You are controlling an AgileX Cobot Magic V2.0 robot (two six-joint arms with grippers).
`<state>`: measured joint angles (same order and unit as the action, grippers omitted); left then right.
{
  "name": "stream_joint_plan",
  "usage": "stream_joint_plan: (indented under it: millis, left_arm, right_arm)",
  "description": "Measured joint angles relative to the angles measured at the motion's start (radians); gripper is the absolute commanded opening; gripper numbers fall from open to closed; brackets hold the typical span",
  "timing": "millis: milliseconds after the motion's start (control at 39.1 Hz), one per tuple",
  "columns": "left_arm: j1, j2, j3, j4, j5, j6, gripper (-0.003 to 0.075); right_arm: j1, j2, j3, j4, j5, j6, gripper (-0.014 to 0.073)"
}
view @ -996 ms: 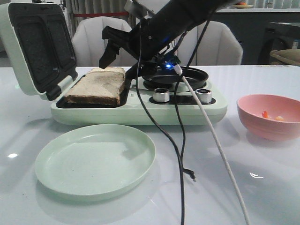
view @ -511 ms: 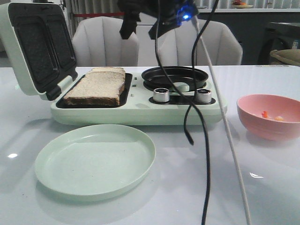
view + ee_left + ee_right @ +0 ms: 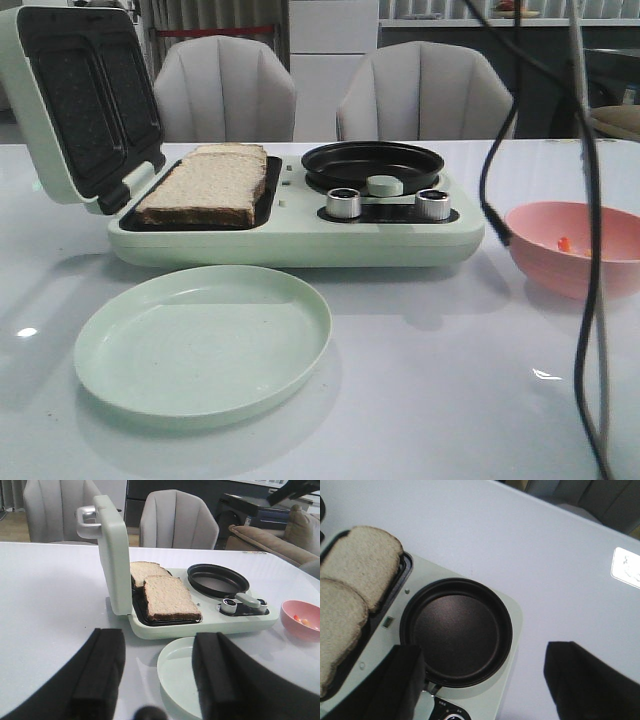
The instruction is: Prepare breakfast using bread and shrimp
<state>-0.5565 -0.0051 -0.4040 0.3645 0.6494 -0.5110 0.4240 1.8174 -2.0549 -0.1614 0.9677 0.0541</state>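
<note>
Two slices of bread (image 3: 205, 188) lie side by side in the open tray of the pale green breakfast maker (image 3: 300, 240); they also show in the left wrist view (image 3: 167, 597) and the right wrist view (image 3: 362, 562). The shrimp (image 3: 565, 243) lie as small orange pieces in the pink bowl (image 3: 540, 262) at the right. My right gripper (image 3: 487, 652) hangs open high above the black round pan (image 3: 456, 630), holding nothing. My left gripper (image 3: 159, 640) stands open and empty, high over the table before the green plate (image 3: 175, 675). Neither gripper appears in the front view.
The maker's lid (image 3: 85, 100) stands upright at the left. Two metal knobs (image 3: 343, 203) and the pan's pale green handle (image 3: 384, 185) sit in front of the pan. Dark cables (image 3: 590, 250) hang at the right, in front of the bowl. Two chairs stand behind the table.
My right arm has lifted from over the bread and pan, up and out of the front view. Its cables have swung to the right.
</note>
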Motion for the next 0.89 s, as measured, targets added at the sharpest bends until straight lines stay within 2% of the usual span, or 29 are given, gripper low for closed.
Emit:
stream_joint_plan:
  millis: [128,255,894]
  left_arm:
    - [0.000,0.000,0.000,0.000,0.000,0.000,0.0385]
    - [0.000,0.000,0.000,0.000,0.000,0.000,0.0385]
    - [0.000,0.000,0.000,0.000,0.000,0.000,0.0385]
  right_arm:
    - [0.000,-0.084,0.033,0.037,0.002,0.001,0.0599]
    - [0.000,-0.177,0.133,0.053,-0.024,0.001,0.0599]
    - [0.000,-0.868,1.071,0.124,-0.463,0.001,0.0599]
